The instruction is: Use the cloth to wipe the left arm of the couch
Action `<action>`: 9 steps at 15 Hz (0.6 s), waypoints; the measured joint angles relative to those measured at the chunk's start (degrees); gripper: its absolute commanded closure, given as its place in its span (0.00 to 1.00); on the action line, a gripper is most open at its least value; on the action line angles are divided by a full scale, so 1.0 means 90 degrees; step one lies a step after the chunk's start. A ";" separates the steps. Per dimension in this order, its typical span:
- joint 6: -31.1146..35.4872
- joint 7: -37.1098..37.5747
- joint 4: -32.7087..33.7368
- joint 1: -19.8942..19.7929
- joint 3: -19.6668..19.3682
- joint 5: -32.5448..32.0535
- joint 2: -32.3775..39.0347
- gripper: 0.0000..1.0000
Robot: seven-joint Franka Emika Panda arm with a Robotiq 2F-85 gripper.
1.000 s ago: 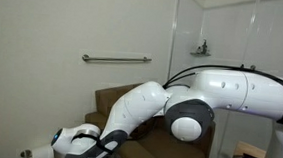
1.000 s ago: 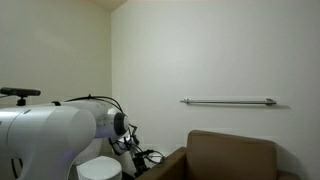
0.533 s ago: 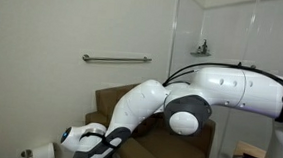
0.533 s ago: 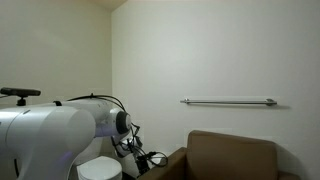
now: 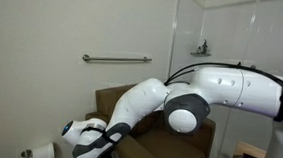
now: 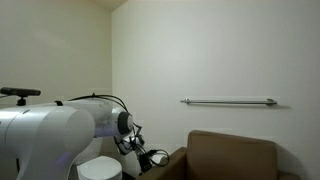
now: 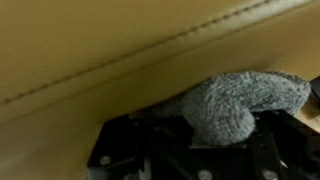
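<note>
In the wrist view a grey knitted cloth [image 7: 235,105] sits bunched between my gripper's black jaws [image 7: 200,140], pressed close against tan couch leather with a stitched seam [image 7: 120,60]. The gripper is shut on the cloth. In both exterior views the brown couch [image 5: 115,99] [image 6: 230,155] stands against the wall. My white arm reaches down at the couch's arm [image 6: 165,160], with the wrist low beside it [image 5: 85,137] [image 6: 135,150]. The jaws themselves are hidden in both exterior views.
A metal grab bar [image 5: 116,58] [image 6: 228,101] is fixed to the wall above the couch. A toilet paper roll [image 5: 41,152] hangs low by the wall. A white round object [image 6: 98,168] stands beside the couch. A glass partition [image 5: 215,34] is behind the arm.
My wrist has turned and shifted a little beside the couch's arm. The cloth stays in the jaws.
</note>
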 measured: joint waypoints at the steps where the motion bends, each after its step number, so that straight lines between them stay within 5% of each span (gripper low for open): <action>1: 0.0000 0.0070 0.0071 -0.0007 -0.0010 -0.0019 0.0010 0.96; 9: 0.0022 0.0175 0.0542 0.0026 -0.0106 -0.0350 0.0057 0.96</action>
